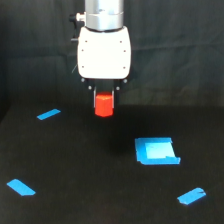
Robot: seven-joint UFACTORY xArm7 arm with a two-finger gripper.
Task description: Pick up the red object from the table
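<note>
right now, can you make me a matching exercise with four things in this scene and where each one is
Things:
1. red hexagonal block
2. blue square patch
3. gripper
4. blue tape strip

Places or states:
A. flat on the black table, toward the exterior view's right
B. held between the fingers, apparently off the table
C. lying on the table at the exterior view's left, level with the block
D. under the white arm housing, shut on the block

Pairs: 1-B, 2-A, 3-D, 4-C
</note>
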